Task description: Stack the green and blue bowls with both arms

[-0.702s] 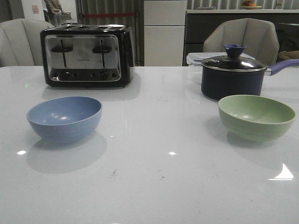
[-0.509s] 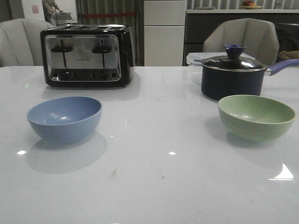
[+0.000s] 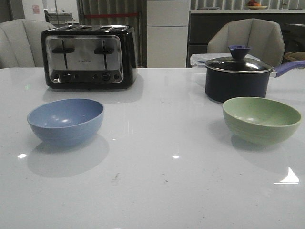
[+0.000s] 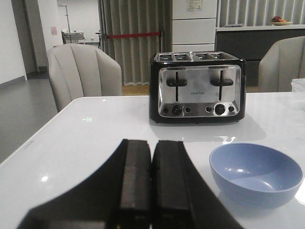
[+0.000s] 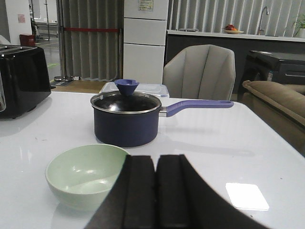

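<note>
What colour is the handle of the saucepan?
Purple-blue handle, matching the lid knob; clearest in the right wrist view.

toaster (image 4: 197,87) | small brand word on front panel; too blurred to read

— How many bowls are on the bench (image 3: 157,191)?

— Two: one blue bowl (image 3: 66,120), one green bowl (image 3: 261,119).

— Other kitchen things?

— One toaster (image 3: 88,57) with four slots, one dark saucepan (image 3: 238,78) wearing one lid (image 3: 238,63), and one clear plastic box (image 3: 200,59) behind it.

— Chairs?

— Two pale ones, the left chair (image 3: 21,43) and the right chair (image 3: 248,38).

— Pincers?

— Two, the left pincer (image 4: 152,191) and the right pincer (image 5: 155,198).
</note>
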Motion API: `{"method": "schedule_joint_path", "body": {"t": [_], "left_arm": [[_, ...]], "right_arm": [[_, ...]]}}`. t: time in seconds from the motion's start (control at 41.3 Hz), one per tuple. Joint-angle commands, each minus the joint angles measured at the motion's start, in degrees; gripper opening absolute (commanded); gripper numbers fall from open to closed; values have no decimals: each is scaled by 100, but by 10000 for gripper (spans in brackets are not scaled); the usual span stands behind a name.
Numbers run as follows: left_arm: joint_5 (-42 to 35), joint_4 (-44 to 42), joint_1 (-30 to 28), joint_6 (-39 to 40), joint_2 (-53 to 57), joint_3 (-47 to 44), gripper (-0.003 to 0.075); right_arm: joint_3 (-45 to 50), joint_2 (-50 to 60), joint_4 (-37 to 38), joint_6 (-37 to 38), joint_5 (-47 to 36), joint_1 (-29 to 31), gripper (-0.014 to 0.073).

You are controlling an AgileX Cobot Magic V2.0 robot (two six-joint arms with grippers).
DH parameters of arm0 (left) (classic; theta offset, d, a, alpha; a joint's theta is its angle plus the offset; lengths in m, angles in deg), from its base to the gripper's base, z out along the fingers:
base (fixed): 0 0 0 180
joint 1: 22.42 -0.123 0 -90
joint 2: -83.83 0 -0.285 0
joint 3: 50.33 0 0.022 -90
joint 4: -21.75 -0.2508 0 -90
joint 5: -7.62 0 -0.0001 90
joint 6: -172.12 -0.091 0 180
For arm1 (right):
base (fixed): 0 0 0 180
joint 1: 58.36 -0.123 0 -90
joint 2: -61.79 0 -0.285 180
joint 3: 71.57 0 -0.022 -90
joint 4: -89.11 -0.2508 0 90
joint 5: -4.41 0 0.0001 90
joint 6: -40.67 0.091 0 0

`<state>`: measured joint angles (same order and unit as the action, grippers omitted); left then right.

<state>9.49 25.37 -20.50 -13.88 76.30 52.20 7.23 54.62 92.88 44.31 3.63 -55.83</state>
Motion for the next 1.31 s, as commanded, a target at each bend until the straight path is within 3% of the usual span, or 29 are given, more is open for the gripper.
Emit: {"method": "schedule_joint_path", "body": {"t": [0.0, 0.145, 0.242, 0.46, 0.751, 0.993, 1.283], "left_arm": [[-712, 57, 26, 21, 110, -20, 100], [-1346, 57, 26, 31, 101, 97, 100], [-1240, 57, 26, 42, 101, 569, 100], [106, 57, 26, 42, -198, 2397, 100], [2145, 57, 26, 42, -1720, 4333, 100], [2919, 57, 26, 42, -2618, 4401, 100], [2963, 57, 26, 42, -3351, 4097, 100]], "right_arm": [[-17, 106, 34, -3, -570, 32, 29], [-280, 106, 34, -3, -867, 26, 29], [-803, 106, 34, -3, -534, 26, 29], [-2440, -238, 34, -3, 895, 26, 29], [-4253, -1860, 22, -3, 2976, 26, 29], [-4327, -2935, 22, -3, 3648, 26, 29], [-4289, -3860, 22, -3, 3849, 26, 29]]}}
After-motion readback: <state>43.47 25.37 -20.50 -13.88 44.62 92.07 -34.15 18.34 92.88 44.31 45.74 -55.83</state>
